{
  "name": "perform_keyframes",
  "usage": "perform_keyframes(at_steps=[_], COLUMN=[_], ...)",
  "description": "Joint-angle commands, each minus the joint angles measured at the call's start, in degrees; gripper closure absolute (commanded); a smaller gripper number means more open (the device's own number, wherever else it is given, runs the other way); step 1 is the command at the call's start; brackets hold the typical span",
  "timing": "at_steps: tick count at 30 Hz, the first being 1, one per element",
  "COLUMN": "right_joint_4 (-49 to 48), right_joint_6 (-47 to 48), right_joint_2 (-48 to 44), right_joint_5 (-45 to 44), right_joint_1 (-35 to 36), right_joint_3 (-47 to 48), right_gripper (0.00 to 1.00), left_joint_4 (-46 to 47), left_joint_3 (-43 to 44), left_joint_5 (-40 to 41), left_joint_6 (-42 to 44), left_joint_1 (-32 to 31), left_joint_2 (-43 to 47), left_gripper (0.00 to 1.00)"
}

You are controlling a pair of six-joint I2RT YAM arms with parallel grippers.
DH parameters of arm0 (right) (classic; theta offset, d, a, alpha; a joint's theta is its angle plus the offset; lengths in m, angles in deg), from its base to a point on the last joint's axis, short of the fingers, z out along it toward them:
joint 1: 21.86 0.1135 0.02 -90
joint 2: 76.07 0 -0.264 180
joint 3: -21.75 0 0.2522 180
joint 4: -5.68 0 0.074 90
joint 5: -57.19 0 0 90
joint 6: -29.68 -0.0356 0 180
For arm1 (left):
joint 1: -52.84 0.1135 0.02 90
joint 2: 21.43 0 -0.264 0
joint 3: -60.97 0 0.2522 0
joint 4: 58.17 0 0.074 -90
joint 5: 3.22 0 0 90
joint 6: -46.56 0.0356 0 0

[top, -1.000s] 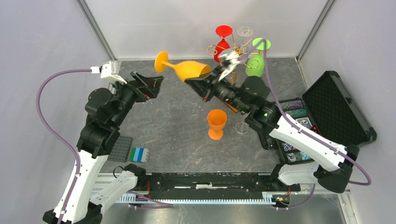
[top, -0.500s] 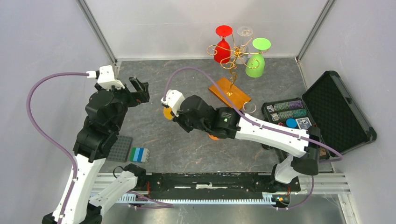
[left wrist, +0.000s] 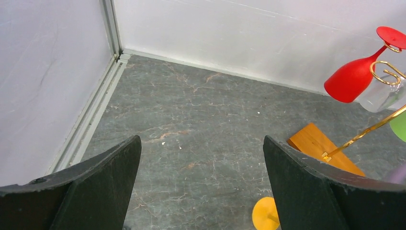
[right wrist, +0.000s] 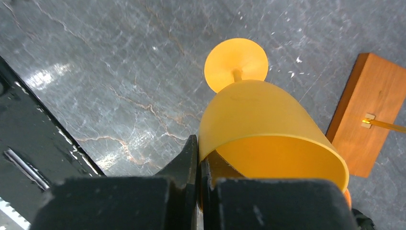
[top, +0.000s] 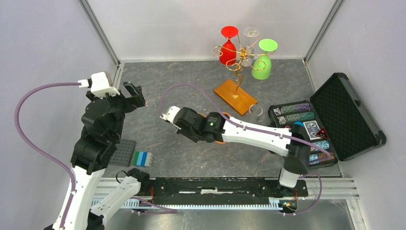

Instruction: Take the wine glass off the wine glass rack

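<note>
Well left of the wine glass rack (top: 231, 92) our left fingers (left wrist: 95, 191) gape empty, while nearer its base our right fingers (right wrist: 187, 160) pinch the yellow wine glass (right wrist: 258, 120) by the bowl wall, off the rack, stem pointing away from them.

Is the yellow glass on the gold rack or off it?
Off. The right gripper pinches the yellow glass by its rim, apart from the wine glass rack, where a red glass and a green glass hang.

Walls: we see plain white panels (top: 167, 28) across the upper frame.
Floor: grey veined slab (top: 191, 158), centre.
</note>
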Motion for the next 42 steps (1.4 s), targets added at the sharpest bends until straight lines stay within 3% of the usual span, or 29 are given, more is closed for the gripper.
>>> perform_keyframes(at_steps=[1,9,17,25,34,42], right_joint_4=[3.2,4.6,5.3,4.9,-2.1,-13.9], right_joint_6=[1.9,2.6,4.7,5.5,7.0,4.5], right_joint_2=[2.7,4.5,6.2,3.9,-7.5,-23.9], right_joint_5=[2.0,6.1,3.4,2.4,5.2,-0.2], right_joint_1=[0.2,0.1,-0.5,-1.2,-5.9,-20.5], right_joint_3=[2.8,1.9,3.4,9.4,8.6,2.8], right_gripper=[1.00,0.89,0.72,0.47,0.30,0.23], left_joint_4=[0.2,0.3,0.4,0.4,0.2,0.3], left_joint_3=[-0.7,-1.1,-1.7,-0.7,-0.4,-1.5], left_joint_5=[1.3,1.8,1.5,1.1,-1.2,-9.4], left_joint_6=[2.8,2.7,2.8,2.8,2.8,3.0], left_joint_1=[0.2,0.2,0.2,0.2,0.2,0.2], left_joint_2=[0.3,0.1,-0.2,-0.4,-0.1,-1.3], left_gripper=[0.00,0.00,0.00,0.00,0.00,0.00])
